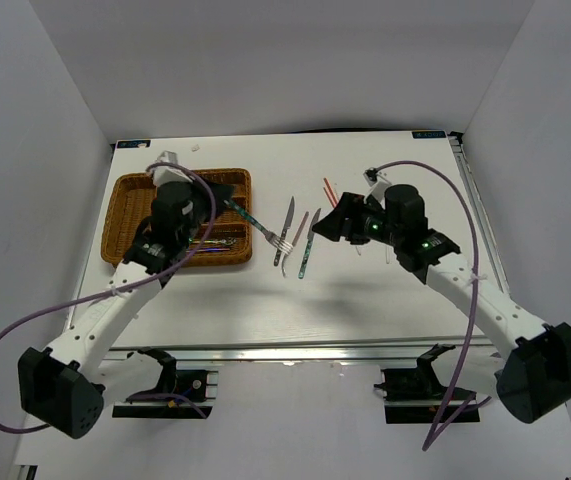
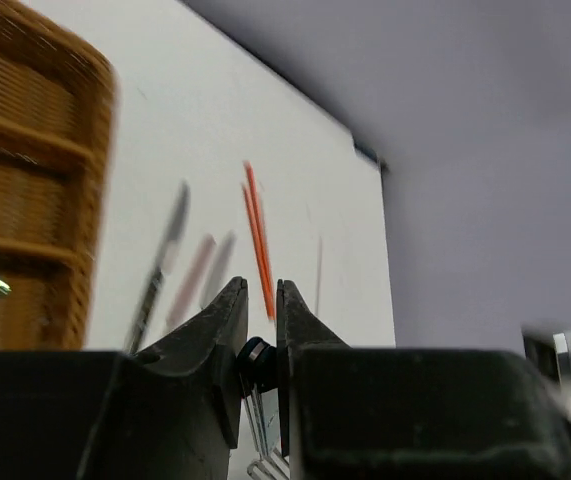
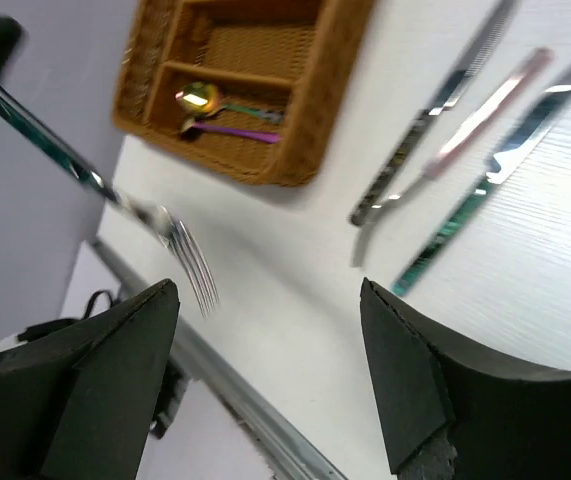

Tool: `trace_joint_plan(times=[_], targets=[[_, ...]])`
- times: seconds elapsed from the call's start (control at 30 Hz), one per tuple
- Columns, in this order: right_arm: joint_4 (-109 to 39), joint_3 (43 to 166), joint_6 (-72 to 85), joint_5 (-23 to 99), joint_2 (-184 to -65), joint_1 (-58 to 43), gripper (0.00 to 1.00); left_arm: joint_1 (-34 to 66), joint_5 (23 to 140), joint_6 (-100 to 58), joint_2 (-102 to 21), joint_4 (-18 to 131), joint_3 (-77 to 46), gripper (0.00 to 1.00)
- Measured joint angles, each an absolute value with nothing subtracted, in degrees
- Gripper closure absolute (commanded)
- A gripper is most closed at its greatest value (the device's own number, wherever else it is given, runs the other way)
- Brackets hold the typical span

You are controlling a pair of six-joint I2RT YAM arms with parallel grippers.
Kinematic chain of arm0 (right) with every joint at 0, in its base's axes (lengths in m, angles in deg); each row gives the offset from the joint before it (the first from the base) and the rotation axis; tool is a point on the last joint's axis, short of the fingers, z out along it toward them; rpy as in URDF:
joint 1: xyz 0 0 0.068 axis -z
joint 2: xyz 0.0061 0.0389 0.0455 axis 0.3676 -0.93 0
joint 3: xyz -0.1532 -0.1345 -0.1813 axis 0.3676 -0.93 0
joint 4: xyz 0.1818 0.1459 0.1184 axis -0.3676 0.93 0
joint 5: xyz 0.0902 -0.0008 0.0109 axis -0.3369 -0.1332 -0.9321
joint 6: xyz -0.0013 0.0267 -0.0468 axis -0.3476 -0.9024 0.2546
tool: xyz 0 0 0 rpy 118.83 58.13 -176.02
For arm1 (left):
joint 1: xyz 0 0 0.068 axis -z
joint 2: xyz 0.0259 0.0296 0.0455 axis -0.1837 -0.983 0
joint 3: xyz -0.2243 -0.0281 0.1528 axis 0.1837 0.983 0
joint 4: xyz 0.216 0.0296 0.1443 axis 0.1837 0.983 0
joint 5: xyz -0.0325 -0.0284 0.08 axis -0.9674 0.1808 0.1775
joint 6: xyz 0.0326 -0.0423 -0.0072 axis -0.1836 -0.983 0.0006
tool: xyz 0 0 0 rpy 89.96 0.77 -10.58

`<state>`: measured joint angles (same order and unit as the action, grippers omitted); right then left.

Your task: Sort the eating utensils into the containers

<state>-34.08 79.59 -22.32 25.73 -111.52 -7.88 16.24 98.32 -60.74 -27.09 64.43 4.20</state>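
Note:
My left gripper (image 1: pixel 215 200) (image 2: pixel 260 290) is shut on a silver fork (image 1: pixel 265 228) and holds it above the table, just right of the brown wicker tray (image 1: pixel 125 195). The fork's tines point toward the loose cutlery, and they show in the right wrist view (image 3: pixel 190 262). My right gripper (image 1: pixel 333 225) (image 3: pixel 270 290) is open and empty, hovering beside two knives (image 1: pixel 288 218) (image 1: pixel 307 250) and a pinkish utensil (image 1: pixel 300 230). Red-orange chopsticks (image 1: pixel 330 190) (image 2: pixel 257 240) lie farther back. A gold-bowled spoon (image 3: pixel 197 98) and a rainbow spoon (image 3: pixel 235 131) lie in one tray compartment.
The tray (image 3: pixel 300 110) sits at the table's left rear. A thin white stick (image 1: pixel 390 255) seems to lie by the right arm. White walls enclose the table on three sides. A metal rail (image 1: pixel 295 350) runs along the near edge.

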Motion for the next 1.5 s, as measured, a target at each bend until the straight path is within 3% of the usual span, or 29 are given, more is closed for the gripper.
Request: trace_joint_plan(times=[0.3,0.53,0.8,0.9,0.93,1.03,1.13,1.23,1.27,1.5], targets=[[-23.5,81.1,-17.1,32.2,-105.7,-6.9,0.21,-3.8,109.3,-66.5,-38.9,67.2,-0.7,1.00],[-22.1,80.4,-15.7,31.1,-104.4,-6.7,0.21,-7.3,110.7,-67.3,-49.8,64.0,-2.8,0.97],[-20.8,78.7,-13.6,31.2,-104.1,-6.7,0.20,-7.9,111.6,-70.5,-53.3,59.3,-2.9,0.88],[-20.4,78.7,-12.9,31.3,-103.8,-6.7,0.20,-7.9,111.5,-71.5,-54.5,57.2,-2.9,0.73],[-20.4,78.7,-12.8,31.4,-103.8,-6.7,0.19,-7.9,111.3,-71.6,-55.1,56.6,-2.8,0.57],[-20.4,78.7,-12.3,31.5,-103.8,-6.7,0.16,-7.9,110.3,-72.5,-55.6,54.8,-0.5,0.32],[-20.5,78.7,-12.1,31.5,-104.0,-6.7,0.11,-7.9,110.2,-72.7,-55.9,55.5,0.6,0.19],[-20.6,78.7,-12.2,32.0,-104.9,-6.7,0.11,-7.9,110.3,-72.0,-56.2,57.9,-0.5,0.13],[-20.5,78.6,-12.2,32.6,-105.4,-6.7,0.11,-7.9,110.4,-71.6,-56.3,59.3,-1.4,0.02],[-18.5,79.3,-14.3,42.1,-116.1,-6.8,0.11,-7.9,113.5,-67.8,-55.8,71.2,-10.6,0.02]])
